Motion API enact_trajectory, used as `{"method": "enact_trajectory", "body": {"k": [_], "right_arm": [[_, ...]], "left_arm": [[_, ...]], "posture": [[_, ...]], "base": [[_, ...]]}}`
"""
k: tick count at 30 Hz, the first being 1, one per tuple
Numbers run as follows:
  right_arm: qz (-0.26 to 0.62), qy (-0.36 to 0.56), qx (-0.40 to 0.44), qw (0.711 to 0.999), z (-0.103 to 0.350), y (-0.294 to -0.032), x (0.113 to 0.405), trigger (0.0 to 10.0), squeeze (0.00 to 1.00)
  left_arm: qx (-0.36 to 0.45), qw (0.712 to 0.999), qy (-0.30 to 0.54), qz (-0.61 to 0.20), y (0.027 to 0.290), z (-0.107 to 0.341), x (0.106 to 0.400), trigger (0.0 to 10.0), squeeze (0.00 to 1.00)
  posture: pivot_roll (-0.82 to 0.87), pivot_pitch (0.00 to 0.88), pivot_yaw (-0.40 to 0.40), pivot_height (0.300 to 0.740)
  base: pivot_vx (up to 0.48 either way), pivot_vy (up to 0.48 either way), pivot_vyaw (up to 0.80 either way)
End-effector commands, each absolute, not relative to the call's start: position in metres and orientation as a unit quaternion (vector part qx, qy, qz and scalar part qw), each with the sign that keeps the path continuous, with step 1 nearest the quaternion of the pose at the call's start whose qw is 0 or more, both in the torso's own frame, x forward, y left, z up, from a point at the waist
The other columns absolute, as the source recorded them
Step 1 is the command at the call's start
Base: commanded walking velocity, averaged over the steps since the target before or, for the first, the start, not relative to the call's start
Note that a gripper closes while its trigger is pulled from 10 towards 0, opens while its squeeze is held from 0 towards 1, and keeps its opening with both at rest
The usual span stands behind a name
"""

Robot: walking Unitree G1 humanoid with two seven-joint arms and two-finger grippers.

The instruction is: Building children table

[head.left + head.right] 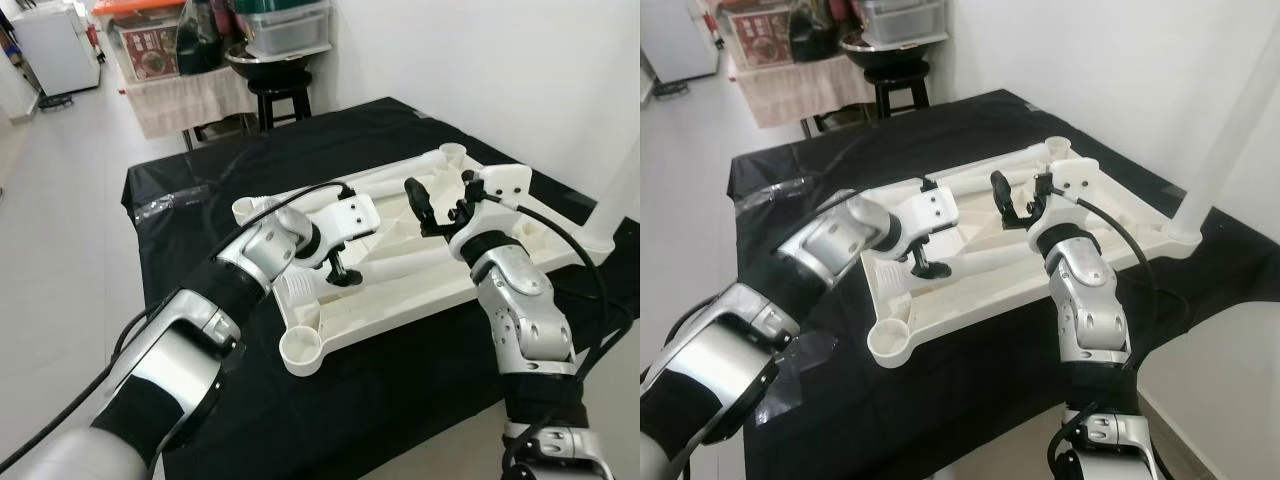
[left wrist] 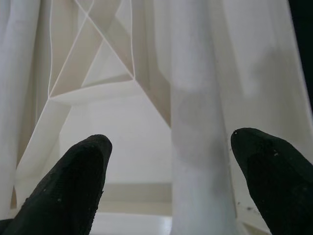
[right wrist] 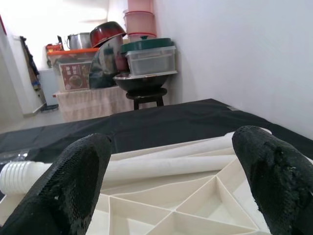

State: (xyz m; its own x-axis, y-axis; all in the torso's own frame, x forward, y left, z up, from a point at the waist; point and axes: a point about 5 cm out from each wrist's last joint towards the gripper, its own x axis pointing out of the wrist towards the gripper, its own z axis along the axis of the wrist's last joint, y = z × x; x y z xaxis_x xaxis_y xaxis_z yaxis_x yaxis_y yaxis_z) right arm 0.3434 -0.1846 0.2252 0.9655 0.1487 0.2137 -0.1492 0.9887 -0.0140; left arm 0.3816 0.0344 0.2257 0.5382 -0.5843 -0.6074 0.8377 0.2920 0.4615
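Ribbed white tabletop (image 1: 420, 290) with loose legs in it under both open grippers.

Table w/ black cloth (image 1: 400, 400) carries upside-down white plastic tabletop (image 1: 400, 300), ribbed underside up.

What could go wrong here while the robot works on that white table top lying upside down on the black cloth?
1. The left hand points down over a loose leg lying in the table top; being round, the leg may roll away as the fingers close.
2. The table top rests on a black cloth, so a push could slide it towards the near edge.
3. The right hand hovers open close by, and the two arms could bump.
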Motion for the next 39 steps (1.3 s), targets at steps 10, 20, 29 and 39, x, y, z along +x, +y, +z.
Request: {"method": "enact_trajectory", "body": {"k": [10, 20, 29, 39], "right_arm": [[0.075, -0.103, 0.001, 0.992, 0.221, -0.180, 0.341, 10.0, 0.00], [0.069, -0.098, 0.002, 0.993, 0.219, -0.181, 0.340, 10.0, 0.00], [0.067, -0.095, 0.001, 0.993, 0.218, -0.182, 0.340, 10.0, 0.00], [0.064, -0.094, -0.002, 0.994, 0.218, -0.183, 0.341, 10.0, 0.00]], "left_arm": [[0.413, 0.734, 0.223, -0.492, 0.025, 0.201, 0.376, 10.0, 0.00], [0.460, 0.712, 0.267, -0.459, 0.042, 0.184, 0.381, 0.0, 0.00], [0.456, 0.713, 0.275, -0.456, 0.045, 0.182, 0.382, 0.0, 0.00], [0.449, 0.722, 0.271, -0.451, 0.047, 0.181, 0.384, 0.0, 0.00]], "posture": [[-0.06, 0.057, 0.089, 0.740], [-0.07, 0.064, 0.086, 0.740], [-0.07, 0.064, 0.086, 0.740], [-0.06, 0.063, 0.081, 0.740]], "base": [[0.000, 0.000, 0.00], [0.000, 0.000, 0.00], [0.000, 0.000, 0.00], [0.000, 0.000, 0.00]]}}
